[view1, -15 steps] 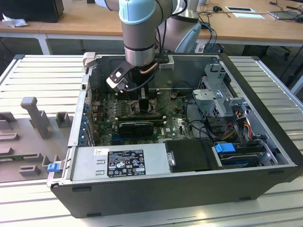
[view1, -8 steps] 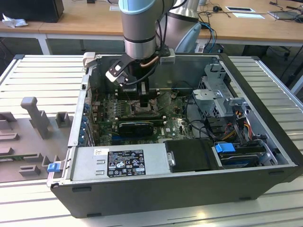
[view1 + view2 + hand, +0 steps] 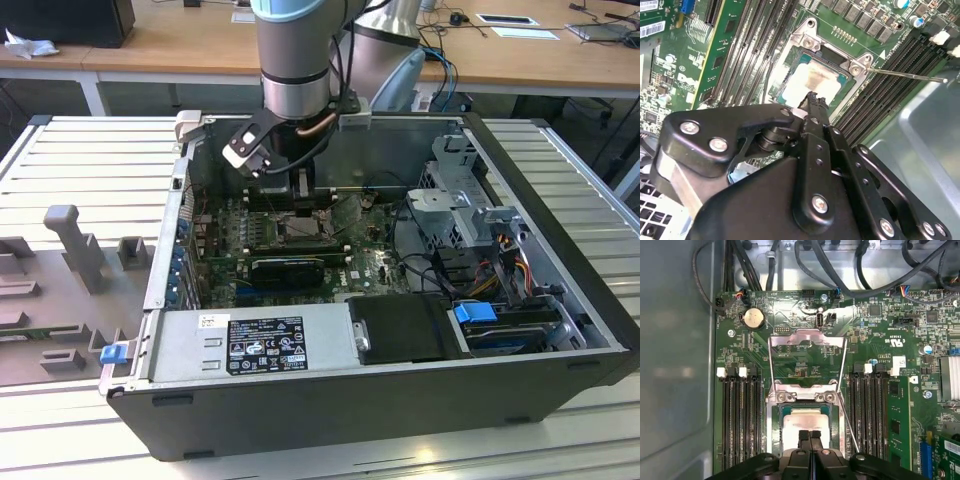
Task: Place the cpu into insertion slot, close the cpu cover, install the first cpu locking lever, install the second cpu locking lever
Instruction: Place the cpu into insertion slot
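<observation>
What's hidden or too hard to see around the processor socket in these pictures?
- Exterior view: the pincer covers part of the insertion slot.
- First wrist view: the pincer hides the near part of the cpu.
- Both wrist views: whether the pincer tip touches the cpu cannot be told; the tip blocks the contact spot.

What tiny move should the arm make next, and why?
Probably lift the black gripper slightly: its shut fingertips seem to rest on the pale silvery square cpu, which already lies in the metal-rimmed square insertion slot, while the thin grey metal cpu cover looks swung open.
</observation>
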